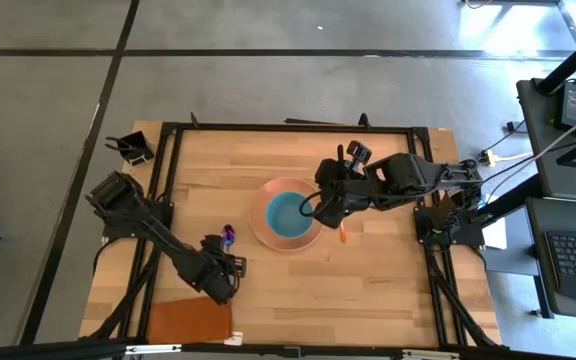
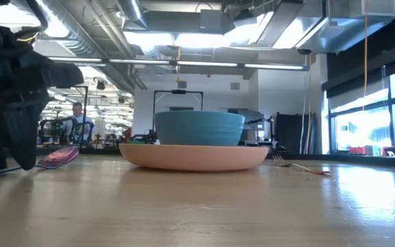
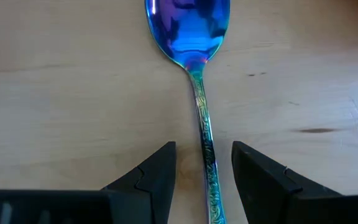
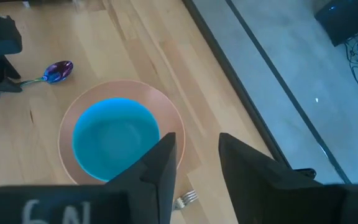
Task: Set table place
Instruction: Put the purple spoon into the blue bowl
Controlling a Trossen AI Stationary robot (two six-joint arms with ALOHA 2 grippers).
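A salmon-orange plate [image 1: 264, 232] lies at the table's middle with a teal bowl [image 1: 288, 214] standing in it. A spoon [image 3: 194, 68] with a purple-blue head and teal handle lies flat on the wood left of the plate. My left gripper [image 3: 204, 180] is open and low over the spoon. Its fingers stand on either side of the handle [image 3: 205, 149] with a gap on each side. An orange-handled fork [image 1: 343, 236] lies right of the plate, and its tines show in the right wrist view [image 4: 187, 198]. My right gripper [image 4: 197, 162] is open and empty above the plate's right rim.
A brown-orange mat [image 1: 188, 320] lies at the table's near edge, behind my left arm. A small black holder [image 1: 133, 148] sits at the far left corner. The black rail frame [image 1: 288, 127] edges the table. A person [image 2: 79, 118] shows in the room beyond.
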